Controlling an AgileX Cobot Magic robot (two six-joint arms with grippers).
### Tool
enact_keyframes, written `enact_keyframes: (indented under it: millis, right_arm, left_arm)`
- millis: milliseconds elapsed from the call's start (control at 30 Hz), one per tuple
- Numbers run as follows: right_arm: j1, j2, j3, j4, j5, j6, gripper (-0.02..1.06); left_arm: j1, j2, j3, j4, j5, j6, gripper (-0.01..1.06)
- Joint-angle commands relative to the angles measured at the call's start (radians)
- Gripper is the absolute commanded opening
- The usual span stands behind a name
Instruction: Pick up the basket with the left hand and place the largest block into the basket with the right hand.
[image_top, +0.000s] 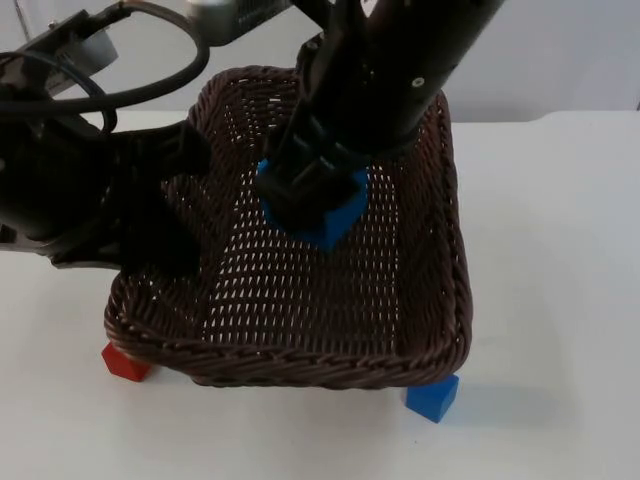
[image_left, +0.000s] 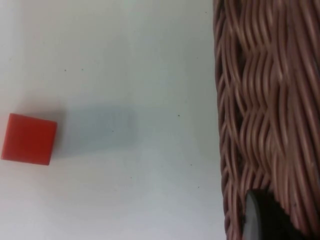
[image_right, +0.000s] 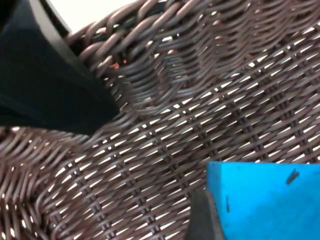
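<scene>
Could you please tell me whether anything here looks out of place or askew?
Nothing stands out: left end effector grips the basket rim, right end effector holds the large blue block inside it.

Large block (image_top: 330, 215) inside basket (image_top: 300, 355)

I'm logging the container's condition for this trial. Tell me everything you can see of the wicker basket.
The wicker basket is dark brown, squarish, woven of glossy strands, with a thick braided rim and an open-weave floor that lets light through. It is held above the table, hiding parts of a red block and a small blue block. The left gripper grips its left wall. The right gripper holds a large blue block inside it.
</scene>
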Motion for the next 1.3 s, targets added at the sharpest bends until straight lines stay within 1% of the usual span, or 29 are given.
enact_keyframes:
  millis: [0,133,200,233,300,333,367,400,433,467,500,533,567,667,767,900,1067,1100,1267]
  right_arm:
    - [0.005,-0.004,-0.013,-0.002,-0.014,0.000,0.00]
    - [-0.005,-0.002,-0.013,-0.006,-0.013,0.000,0.00]
    - [-0.018,-0.002,-0.011,-0.006,-0.013,0.008,0.05]
    - [-0.018,-0.002,-0.011,-0.006,-0.013,0.008,0.05]
    - [-0.033,-0.002,-0.011,0.002,-0.011,0.023,0.13]
    - [-0.033,-0.002,-0.011,0.002,-0.011,0.034,0.19]
    - [-0.033,-0.002,-0.011,0.000,-0.011,0.036,0.29]
    - [-0.033,-0.002,-0.011,0.000,-0.011,0.036,0.29]
    - [-0.033,-0.002,-0.011,0.000,-0.011,0.036,0.35]
    - [-0.033,-0.002,-0.011,0.000,-0.011,0.036,0.38]
    - [-0.033,-0.002,-0.011,0.002,-0.011,0.036,0.50]
    - [-0.033,-0.002,-0.011,0.002,-0.014,0.041,0.55]
    - [-0.033,-0.002,-0.011,0.002,-0.014,0.041,0.55]
    - [-0.033,-0.002,-0.011,0.002,-0.014,0.047,0.67]
    - [-0.033,-0.002,-0.011,0.002,-0.014,0.047,0.69]
    - [-0.033,-0.014,-0.013,0.002,0.001,0.047,0.69]
    - [-0.033,-0.059,-0.013,-0.011,0.037,0.047,0.69]
    - [-0.033,-0.077,-0.013,-0.026,0.047,0.052,0.69]
    - [-0.033,-0.159,-0.013,-0.026,0.086,0.059,0.69]
  left_arm:
    - [-0.004,-0.013,-0.001,-0.016,-0.009,0.002,0.00]
    - [-0.004,-0.013,-0.001,-0.014,-0.003,0.002,0.00]
    - [-0.004,-0.013,-0.001,-0.014,0.005,0.002,0.00]
    - [-0.004,-0.013,-0.001,-0.014,0.005,0.002,0.00]
    - [-0.004,-0.013,-0.001,-0.011,0.006,0.002,0.00]
    - [-0.004,-0.013,-0.001,-0.011,0.006,0.002,0.00]
    - [-0.004,-0.013,-0.001,-0.011,0.006,0.002,0.00]
    - [-0.004,-0.013,-0.001,-0.011,0.006,0.002,0.00]
    - [-0.004,-0.013,-0.001,-0.011,0.006,0.002,0.00]
    - [-0.004,-0.013,-0.001,-0.011,0.006,0.002,0.00]
    - [-0.004,-0.013,-0.001,-0.011,0.004,0.002,0.00]
    - [-0.004,-0.013,-0.001,-0.011,0.004,0.002,0.00]
    - [-0.004,-0.013,-0.001,-0.011,0.004,0.002,0.00]
    - [-0.004,-0.013,-0.001,-0.011,0.004,0.002,0.00]
    - [-0.004,-0.013,-0.001,-0.011,0.004,0.002,0.00]
    - [-0.004,-0.013,-0.001,-0.011,0.004,0.002,0.00]
    - [-0.004,-0.013,-0.001,-0.011,0.004,0.002,0.00]
    - [-0.004,-0.013,-0.001,-0.011,0.006,0.002,0.00]
    - [-0.004,-0.013,-0.001,-0.011,0.006,0.002,0.00]
